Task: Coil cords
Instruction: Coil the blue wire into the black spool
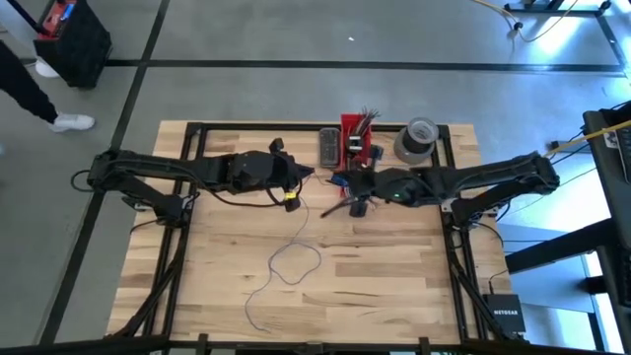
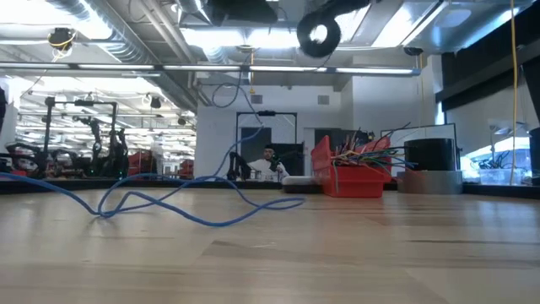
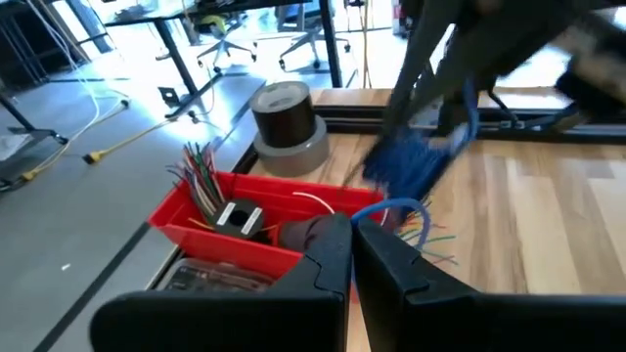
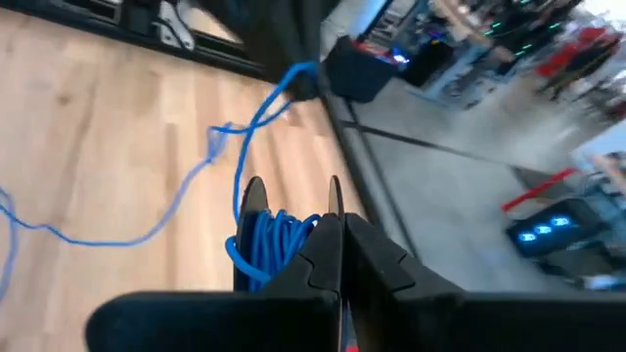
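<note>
One blue cord shows. Its loose length lies in slack loops (image 1: 292, 262) on the table's middle, and the low view shows them (image 2: 169, 199) resting on the wood. From there a strand rises to my left gripper (image 1: 299, 183), which is shut on it above the table's far middle. The cord runs on to my right gripper (image 1: 345, 189), also shut, where several turns form a coil (image 4: 272, 242). In the left wrist view this coil (image 3: 411, 161) hangs as a blue bundle at the right gripper. My left gripper has a single strand of the cord (image 4: 301, 76) between its shut fingers, held clear of the table. One part hangs slack from there down to the loops on the wood. The other leads across to the coil. My right gripper carries the coil's turns (image 4: 279, 235), bunched against the side of its shut fingers (image 4: 323, 249) and lifted clear of the table. Which turn sits between the fingers is hidden by the gripper itself. A strand leaves the coil toward my left gripper.
A red bin (image 1: 357, 138) of short coloured wire ends stands at the far edge, just behind both grippers. A grey tape roll (image 1: 416, 138) sits to its right and a dark block (image 1: 328, 146) to its left. Bare wood lies toward the near edge.
</note>
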`<action>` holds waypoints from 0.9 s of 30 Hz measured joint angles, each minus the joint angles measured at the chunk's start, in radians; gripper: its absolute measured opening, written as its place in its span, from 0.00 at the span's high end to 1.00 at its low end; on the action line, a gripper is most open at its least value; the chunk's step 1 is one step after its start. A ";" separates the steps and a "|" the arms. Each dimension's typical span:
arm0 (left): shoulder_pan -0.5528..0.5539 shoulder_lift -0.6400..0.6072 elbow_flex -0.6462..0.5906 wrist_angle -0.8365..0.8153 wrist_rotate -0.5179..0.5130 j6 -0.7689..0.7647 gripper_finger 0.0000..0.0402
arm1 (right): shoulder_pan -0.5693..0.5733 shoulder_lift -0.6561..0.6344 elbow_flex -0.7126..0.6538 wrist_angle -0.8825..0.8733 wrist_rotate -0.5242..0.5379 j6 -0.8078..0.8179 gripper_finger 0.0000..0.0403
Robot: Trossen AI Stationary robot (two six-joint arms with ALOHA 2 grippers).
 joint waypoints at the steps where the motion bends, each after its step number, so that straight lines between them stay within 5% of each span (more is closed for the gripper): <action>1: 0.000 0.000 0.000 0.001 0.000 -0.002 0.99 | -0.010 0.011 -0.011 0.023 -0.027 0.006 0.98; 14: 0.025 0.000 0.001 -0.051 -0.012 -0.032 0.99 | -0.030 0.057 -0.026 0.096 -0.225 0.090 0.98; 20: 0.022 0.000 0.001 -0.028 -0.014 -0.056 0.99 | -0.040 0.146 -0.026 0.134 -0.143 0.088 0.98; 27: -0.026 0.000 0.001 -0.021 -0.014 -0.069 0.99 | -0.051 0.225 -0.026 0.175 0.124 0.056 0.98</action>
